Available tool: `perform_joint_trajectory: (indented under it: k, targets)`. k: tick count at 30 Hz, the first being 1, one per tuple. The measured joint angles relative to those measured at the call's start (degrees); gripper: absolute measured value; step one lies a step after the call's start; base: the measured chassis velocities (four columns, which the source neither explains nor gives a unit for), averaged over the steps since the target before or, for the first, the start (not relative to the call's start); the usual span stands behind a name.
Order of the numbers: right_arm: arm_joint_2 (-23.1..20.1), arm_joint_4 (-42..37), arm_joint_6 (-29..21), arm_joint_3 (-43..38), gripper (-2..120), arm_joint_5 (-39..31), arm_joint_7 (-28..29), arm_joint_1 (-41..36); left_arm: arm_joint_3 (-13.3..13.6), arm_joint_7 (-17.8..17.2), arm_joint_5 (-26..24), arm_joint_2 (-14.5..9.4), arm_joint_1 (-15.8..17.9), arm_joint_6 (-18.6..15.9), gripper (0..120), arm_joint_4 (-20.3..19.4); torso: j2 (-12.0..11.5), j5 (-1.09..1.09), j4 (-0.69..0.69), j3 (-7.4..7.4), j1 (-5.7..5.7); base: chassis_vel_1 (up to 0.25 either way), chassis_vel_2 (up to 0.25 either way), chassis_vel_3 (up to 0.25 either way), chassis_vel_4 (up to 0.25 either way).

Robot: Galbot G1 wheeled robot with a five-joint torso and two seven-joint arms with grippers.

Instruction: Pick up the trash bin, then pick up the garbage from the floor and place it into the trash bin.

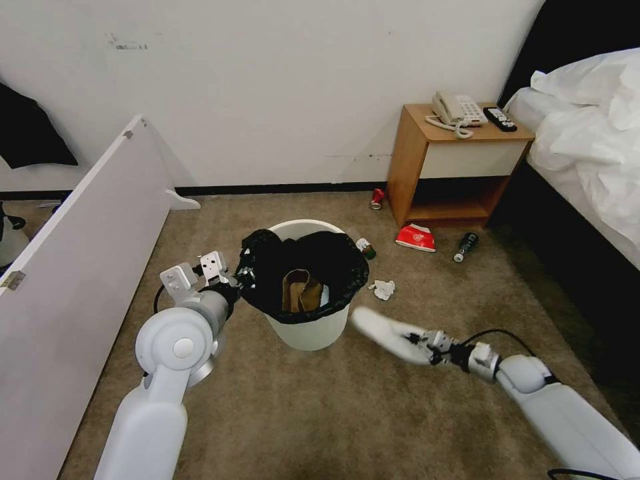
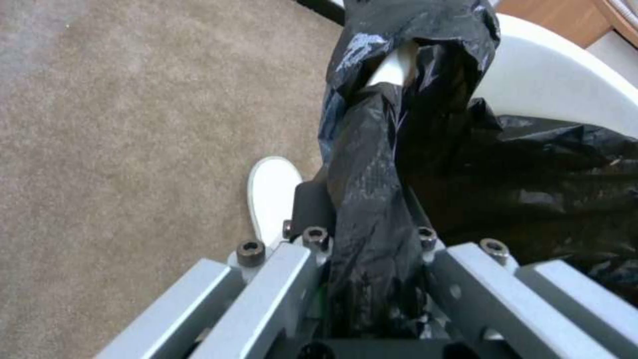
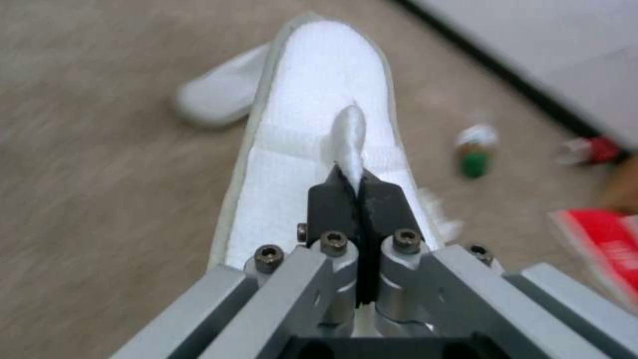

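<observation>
1 trash bin (image 1: 308, 333), round and white, is held off the carpet floor (image 1: 300, 413) in front of the robot, with 1 black bag liner (image 1: 333, 263) folded over its rim. Inside it: 1 crumpled brown paper bag (image 1: 301, 291). The left gripper (image 1: 241, 279) is at the bin's left rim, clamped on the rim and bunched liner (image 2: 372, 199); the left wrist view has the black plastic squeezed between the jaws, white rim edge (image 2: 398, 67) just past it. The right gripper (image 1: 427, 349) is closed on 1 white slipper (image 1: 390, 335), held off the floor just right of the bin, toe pointing toward the bin; the right wrist view shows the pads (image 3: 329, 199) pinching a fold of the slipper's upper (image 3: 319, 99). A 2nd white slipper (image 3: 223, 102) lies on the floor beyond it, also seen in the left wrist view (image 2: 272, 192). Loose litter on the floor: 1 white tissue (image 1: 383, 289) near the bin's right side, 1 small green-capped bottle (image 1: 365, 248) just behind the bin, 1 red can (image 1: 377, 198) by the wall, 1 red packet (image 1: 416, 237) in front of the nightstand (image 1: 460, 163), 1 dark bottle (image 1: 465, 246) right of the packet. On the nightstand: 1 beige telephone (image 1: 457, 109) and 1 black remote (image 1: 500, 119). Bed (image 1: 593, 133) at right.
</observation>
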State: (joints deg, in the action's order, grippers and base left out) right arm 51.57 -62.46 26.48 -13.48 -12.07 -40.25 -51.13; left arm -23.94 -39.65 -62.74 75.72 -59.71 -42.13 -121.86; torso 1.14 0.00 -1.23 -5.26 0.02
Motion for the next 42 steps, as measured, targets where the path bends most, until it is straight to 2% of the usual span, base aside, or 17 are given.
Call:
perform_joint_trajectory:
  k: [8, 12, 22, 26, 36, 39, 42]
  targets:
    - [-1.0, -5.4, -1.1, -8.8, 0, -2.6, 0.1, -2.7, 0.1, -0.1, 0.0, 0.3, 0.0, 0.0, 4, -0.1, 0.0, 0.01, -0.01, 0.00, 0.00, 0.000, 0.000, 0.000, 0.000]
    - [-1.5, -11.7, -3.0, -13.7, 0, -5.9, 0.2, -4.9, 0.1, -0.3, 0.0, 0.1, -0.2, 0.0, 4, -0.3, 0.0, 0.00, 0.00, 0.00, 0.00, 0.000, 0.000, 0.000, 0.000]
    - [-1.8, -20.4, -5.3, -18.9, 0, -10.6, 0.5, -7.4, 0.0, -0.7, -0.1, -0.3, -0.3, 0.0, 4, -0.4, 0.0, 0.00, 0.00, 0.00, 0.00, 0.000, 0.000, 0.000, 0.000]
    - [-1.4, -24.3, -5.9, -21.5, 0, -12.3, 0.5, -8.3, -0.1, -1.5, -1.3, -1.2, -0.3, 0.0, 4, -0.8, 0.0, 0.00, -0.01, 0.00, 0.00, 0.000, 0.000, 0.000, 0.000]
    - [-1.1, -33.0, -6.9, -22.4, 0, -17.6, 0.1, -9.4, -0.6, -3.2, -2.6, -3.3, -0.4, 0.0, 4, -1.4, 0.0, -0.01, -0.01, 0.00, 0.00, 0.000, 0.000, 0.000, 0.000]
    - [-1.0, -38.6, -7.8, -19.4, 0, -21.1, 0.6, -8.8, -0.5, -3.2, -2.7, -3.5, -0.7, 0.0, 4, -1.3, 0.0, -0.01, 0.01, 0.00, 0.00, 0.000, 0.000, 0.000, 0.000]
    - [-1.0, -40.4, -8.1, -18.1, 0, -22.1, 0.9, -8.3, -0.3, -3.1, -2.7, -3.4, -0.8, 0.0, 4, -1.3, 0.0, -0.01, 0.01, 0.00, 0.00, 0.000, 0.000, 0.000, 0.000]
